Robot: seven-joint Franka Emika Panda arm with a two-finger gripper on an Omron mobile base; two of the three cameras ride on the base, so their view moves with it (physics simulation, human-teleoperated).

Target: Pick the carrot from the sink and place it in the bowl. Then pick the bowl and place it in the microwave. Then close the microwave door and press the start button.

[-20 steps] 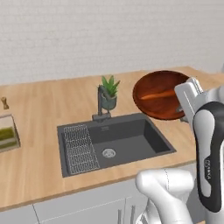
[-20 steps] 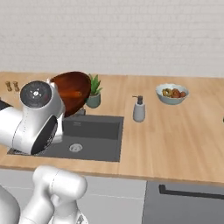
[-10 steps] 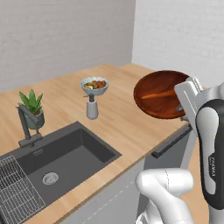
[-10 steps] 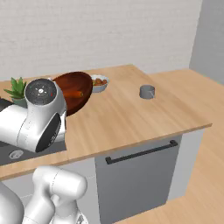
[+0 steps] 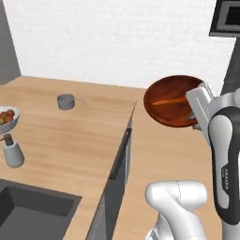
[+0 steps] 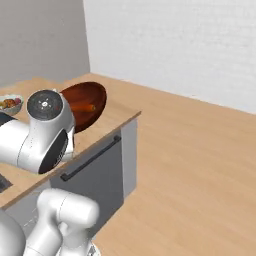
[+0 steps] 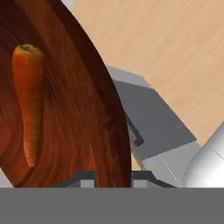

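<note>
Slim orange tapered carrot (image 7: 29, 103) seen lying inside the wide, shallow bowl of dark reddish-brown wood (image 5: 174, 100), carried clear of the surface and above the floor. Bowl clamped at its rim by the two-finger gripper (image 7: 113, 176), one fingertip on each side of the wooden wall, presumably so the carrot could ride along without a second grasp. Bowl tilted towards the camera in both base views, yet the carrot kept within the hollow. Judged to be in transit to the microwave, with the door and start button yet to be dealt with. Behind, the pale wooden surface (image 5: 65, 136) bearing a small grey pot (image 5: 66, 101), a grey soap dispenser (image 5: 12, 152) and a pale bowl of orange-red fruit (image 5: 5, 116); a corner of the dark grey sink (image 5: 33, 213) below; white brick wall (image 5: 117, 37) and wooden floor (image 6: 200, 165) beyond.
</note>
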